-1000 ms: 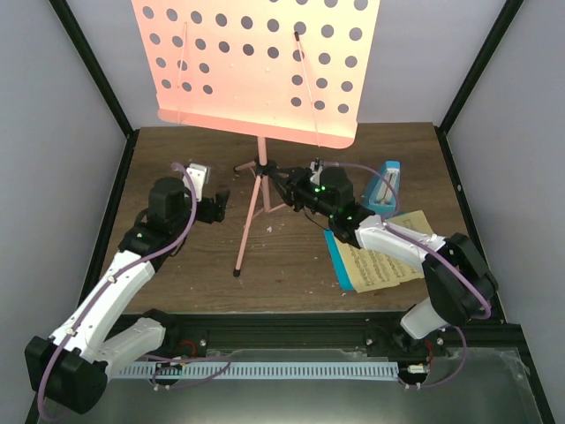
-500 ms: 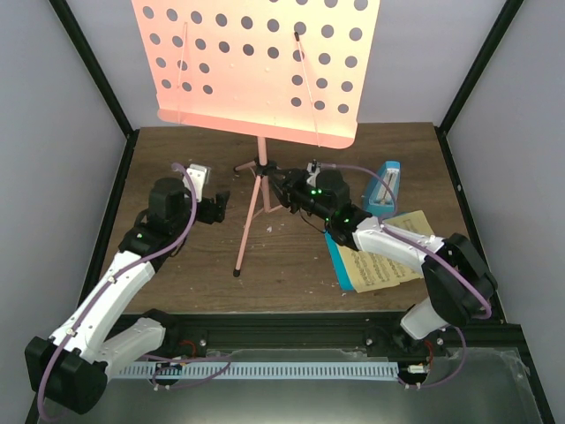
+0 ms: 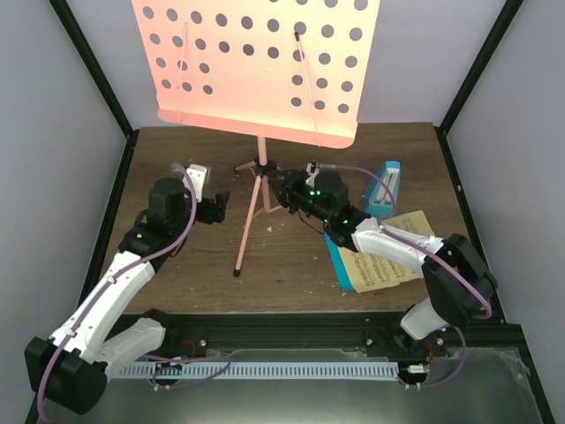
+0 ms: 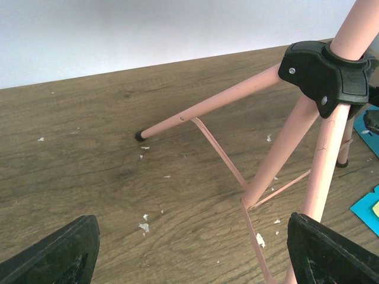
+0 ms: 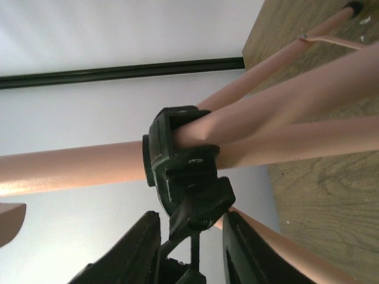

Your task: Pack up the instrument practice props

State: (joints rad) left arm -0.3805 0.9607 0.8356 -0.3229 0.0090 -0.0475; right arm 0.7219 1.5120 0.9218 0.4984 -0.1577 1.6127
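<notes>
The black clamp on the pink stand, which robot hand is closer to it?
Right. The right gripper has its fingers on either side of the lever on the black clamp. The left gripper sits open on the other side of the stand, not touching it.

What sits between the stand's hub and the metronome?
Top view: the right gripper and its wrist fill that stretch, jaws at the stand's hub, metronome beyond.

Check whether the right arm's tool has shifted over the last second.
Yes. The right tool has crept left, toward the black plastic hub of the salmon-pink tripod music stand, which stands where it stood.
</notes>
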